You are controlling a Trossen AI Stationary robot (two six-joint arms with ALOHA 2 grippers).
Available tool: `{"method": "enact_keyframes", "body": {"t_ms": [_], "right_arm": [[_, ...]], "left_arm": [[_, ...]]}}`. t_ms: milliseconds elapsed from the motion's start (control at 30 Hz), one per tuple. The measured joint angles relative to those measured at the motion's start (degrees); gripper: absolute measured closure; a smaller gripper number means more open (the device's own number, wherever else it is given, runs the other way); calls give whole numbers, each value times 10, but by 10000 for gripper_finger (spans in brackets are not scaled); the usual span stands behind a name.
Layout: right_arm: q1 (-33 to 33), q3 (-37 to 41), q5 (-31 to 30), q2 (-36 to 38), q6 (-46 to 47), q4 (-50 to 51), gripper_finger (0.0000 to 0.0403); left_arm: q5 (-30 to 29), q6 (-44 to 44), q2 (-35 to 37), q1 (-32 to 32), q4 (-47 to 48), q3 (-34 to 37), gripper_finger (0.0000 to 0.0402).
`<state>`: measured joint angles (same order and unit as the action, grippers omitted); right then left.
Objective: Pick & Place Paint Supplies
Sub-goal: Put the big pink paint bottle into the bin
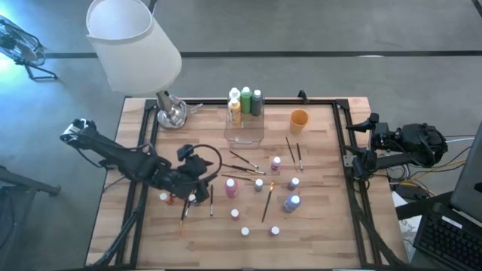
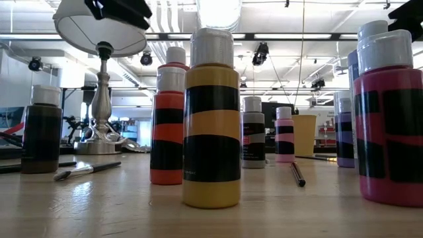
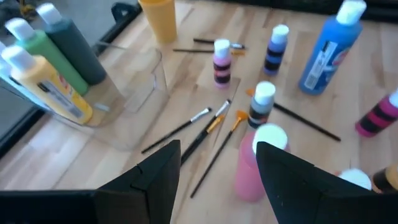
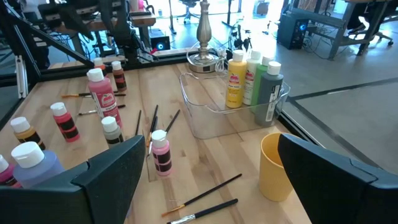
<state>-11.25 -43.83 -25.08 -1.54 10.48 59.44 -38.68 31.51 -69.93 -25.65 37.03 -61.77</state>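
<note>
Across the bench (image 1: 316,226), paint bottles (image 1: 292,202) and brushes (image 1: 266,203) are lying scattered; only four bottles are standing in the clear box (image 1: 244,129). Left pincer (image 1: 197,185) is hovering open over them; right pincer (image 1: 354,154) is waiting open at the edge.

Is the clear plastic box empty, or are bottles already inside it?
Partly filled: the clear box holds several upright bottles at its far end; the rest is bare.
</note>
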Motion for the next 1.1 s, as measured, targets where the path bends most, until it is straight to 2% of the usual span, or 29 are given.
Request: {"method": "enact_keyframes", "body": {"t_ms": [167, 333, 933, 1100], "right_arm": [[0, 0, 0, 0, 0, 0, 39], [0, 0, 0, 0, 0, 0, 39], [0, 0, 0, 0, 0, 0, 39], [0, 0, 0, 0, 0, 0, 39]], "left_arm": [[42, -5, 0, 0, -23, 16, 186], [78, -49, -1, 0, -98, 44, 186], [82, -49, -1, 0, -138, 92, 186], [82, -44, -1, 0, -183, 107, 186]]}}
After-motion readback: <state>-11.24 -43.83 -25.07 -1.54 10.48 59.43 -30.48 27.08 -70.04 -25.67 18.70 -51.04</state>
